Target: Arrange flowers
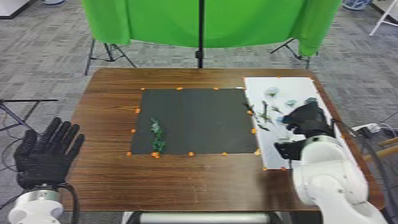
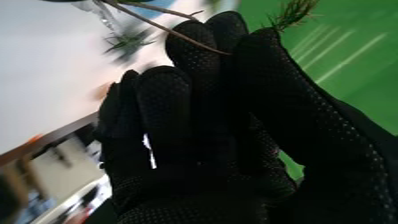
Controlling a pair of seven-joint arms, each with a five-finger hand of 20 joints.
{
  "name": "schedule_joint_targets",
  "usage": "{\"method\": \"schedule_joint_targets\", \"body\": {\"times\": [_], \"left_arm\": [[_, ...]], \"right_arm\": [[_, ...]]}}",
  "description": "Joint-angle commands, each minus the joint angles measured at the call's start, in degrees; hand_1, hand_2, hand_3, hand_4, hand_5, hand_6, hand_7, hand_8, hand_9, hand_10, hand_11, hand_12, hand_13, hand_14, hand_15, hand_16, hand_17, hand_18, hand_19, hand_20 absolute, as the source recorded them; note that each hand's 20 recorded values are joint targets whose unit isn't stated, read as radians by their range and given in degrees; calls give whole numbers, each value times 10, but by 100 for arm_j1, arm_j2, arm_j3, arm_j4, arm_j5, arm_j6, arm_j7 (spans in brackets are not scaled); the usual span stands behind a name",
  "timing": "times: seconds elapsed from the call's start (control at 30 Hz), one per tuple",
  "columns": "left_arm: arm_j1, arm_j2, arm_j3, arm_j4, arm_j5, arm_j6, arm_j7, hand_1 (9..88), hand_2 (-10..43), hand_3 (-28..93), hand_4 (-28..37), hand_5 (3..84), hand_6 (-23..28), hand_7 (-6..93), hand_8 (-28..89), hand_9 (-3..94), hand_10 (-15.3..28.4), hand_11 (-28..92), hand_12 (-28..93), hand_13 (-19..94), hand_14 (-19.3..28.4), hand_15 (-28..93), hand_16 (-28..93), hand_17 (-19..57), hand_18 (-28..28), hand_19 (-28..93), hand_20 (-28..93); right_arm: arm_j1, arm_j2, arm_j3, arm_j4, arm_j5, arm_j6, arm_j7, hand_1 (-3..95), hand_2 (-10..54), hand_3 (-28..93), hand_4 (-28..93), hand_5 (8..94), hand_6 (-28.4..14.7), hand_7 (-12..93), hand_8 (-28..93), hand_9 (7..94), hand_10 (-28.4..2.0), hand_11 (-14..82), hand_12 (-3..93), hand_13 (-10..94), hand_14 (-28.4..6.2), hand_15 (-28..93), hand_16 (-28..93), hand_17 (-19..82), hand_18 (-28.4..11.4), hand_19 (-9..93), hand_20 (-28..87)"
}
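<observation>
Spreading across the middle of the head view, the brown table [image 1: 213, 192] is backed by a green curtain [image 1: 147, 22] at the top of the frame. Left of the table's centre, a dark mat [image 1: 195, 115] is laid flat, and just beside it, at centre right, a white board [image 1: 294, 85] is set lengthwise. Both are edged with small orange tabs [image 1: 179, 89].

At lower left, the left hand [image 1: 43, 160] is held open, palm and straight fingers set over the table's left edge. At centre right, the right hand [image 1: 311, 122] is poised over the board — its fingers kept close together, and a thin twig [image 2: 169, 31] seen pinched at the thumb in the right wrist view. A needled tuft [image 2: 293, 12] is seen just beyond the thumb's tip; whether it is borne by the same twig cannot be told.

The pale flowers [image 1: 272, 92] and dark stems [image 1: 264, 114] are scattered on the board, while one green sprig [image 1: 157, 135] is placed upright in the frame — on the mat's lower left.
</observation>
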Motion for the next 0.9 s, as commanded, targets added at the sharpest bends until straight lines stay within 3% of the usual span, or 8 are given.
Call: {"method": "schedule_joint_targets", "body": {"times": [0.03, 0.4, 0.6, 0.87, 0.9], "left_arm": [[-240, 102, 212, 72, 9, 84, -216, 225, 185, 738, -283, 448, 90, 127, -95, 380, 142, 215, 103, 308, 128, 255, -46, -51, 127, 346, 130], [-386, 195, 419, 132, 26, 187, -467, 227, 186, 737, -283, 448, 89, 127, -96, 382, 142, 215, 102, 309, 128, 256, -47, -51, 127, 347, 131], [-562, 193, 562, 205, 111, 139, -596, 226, 185, 738, -283, 449, 89, 128, -96, 382, 142, 215, 102, 309, 128, 257, -47, -51, 127, 348, 131], [-627, 231, 705, 243, 78, 168, -660, 226, 185, 738, -283, 449, 90, 128, -96, 383, 142, 216, 103, 310, 127, 256, -47, -51, 127, 348, 130], [-662, 221, 729, 250, 104, 182, -723, 226, 185, 737, -283, 449, 90, 127, -96, 383, 141, 217, 103, 310, 127, 256, -47, -51, 127, 348, 130]], "right_arm": [[1023, -996, -1402, 421, -533, -138, 161, 533, -75, 780, -282, 786, -40, 305, 36, 771, -152, 292, 433, 593, -168, 762, 308, 290, -265, 860, 411], [1296, -1498, -2303, 1284, -706, -560, 328, 536, -80, 776, -270, 800, -48, 277, 57, 780, -163, 302, 420, 603, -181, 765, 303, 292, -280, 871, 411], [1502, -1610, -2625, 1896, -696, -428, 417, 535, -80, 775, -265, 804, -50, 266, 57, 781, -163, 307, 409, 605, -181, 766, 299, 294, -283, 874, 412], [1826, -2076, -2746, 2282, -372, -22, 902, 531, -87, 777, -265, 799, -52, 253, 50, 787, -170, 309, 386, 613, -184, 767, 296, 302, -283, 880, 411], [1788, -2080, -2742, 2240, -364, 26, 894, 531, -87, 776, -265, 798, -53, 252, 51, 787, -170, 310, 385, 614, -185, 768, 296, 303, -283, 881, 411]]}}
